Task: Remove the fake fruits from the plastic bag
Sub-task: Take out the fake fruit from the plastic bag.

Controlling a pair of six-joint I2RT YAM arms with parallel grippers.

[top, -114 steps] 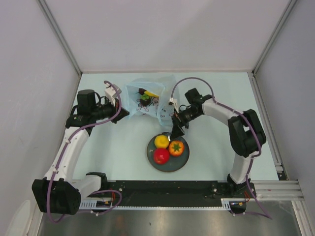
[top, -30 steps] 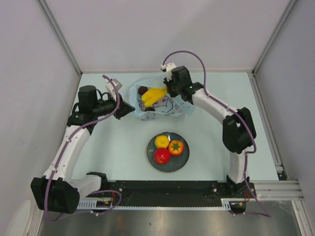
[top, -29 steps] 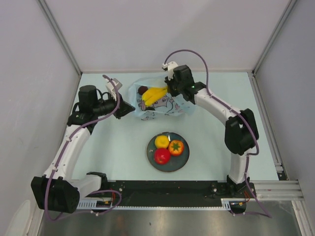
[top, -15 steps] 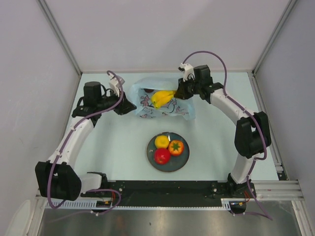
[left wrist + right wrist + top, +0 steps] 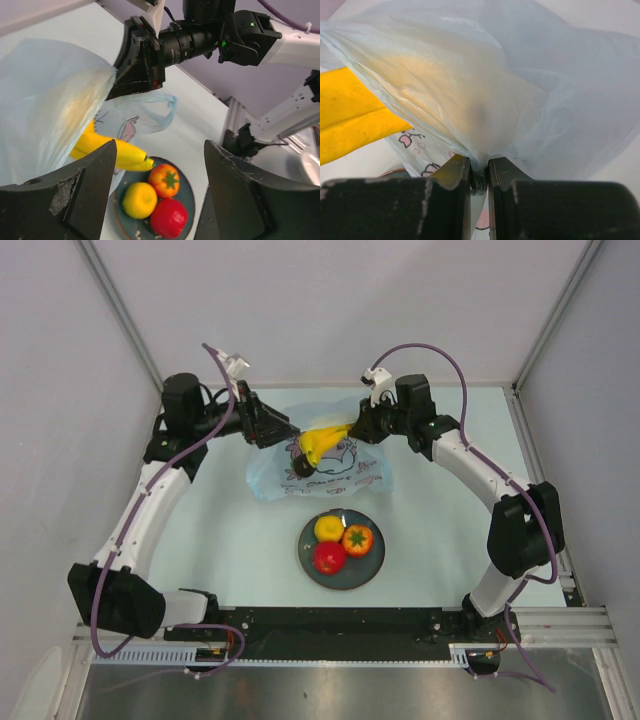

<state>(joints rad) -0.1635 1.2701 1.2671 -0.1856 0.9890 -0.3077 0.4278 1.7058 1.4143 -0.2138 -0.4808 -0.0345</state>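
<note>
Your right tool pinches the bag tight. The bananas lie sideways, sticking out of it, just by your left tool, which is wide open.

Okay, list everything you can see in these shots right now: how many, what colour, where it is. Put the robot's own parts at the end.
plastic bag: one, translucent light blue with a white cartoon print, far half of the table
banana bunch: one, yellow, at the bag's mouth
dark ball: one, dark purple, in the bag beside the bananas
plate: one, dark teal, on the table nearer the arm bases than the bag
yellow round fruit: one, yellow, on the plate
orange fruit: one, orange with a green top, on the plate
red apple: one, red, on the plate
table: one, pale blue
left gripper: one, black, open, at the bag's left side
right gripper: one, black, shut on the bag's edge
</note>
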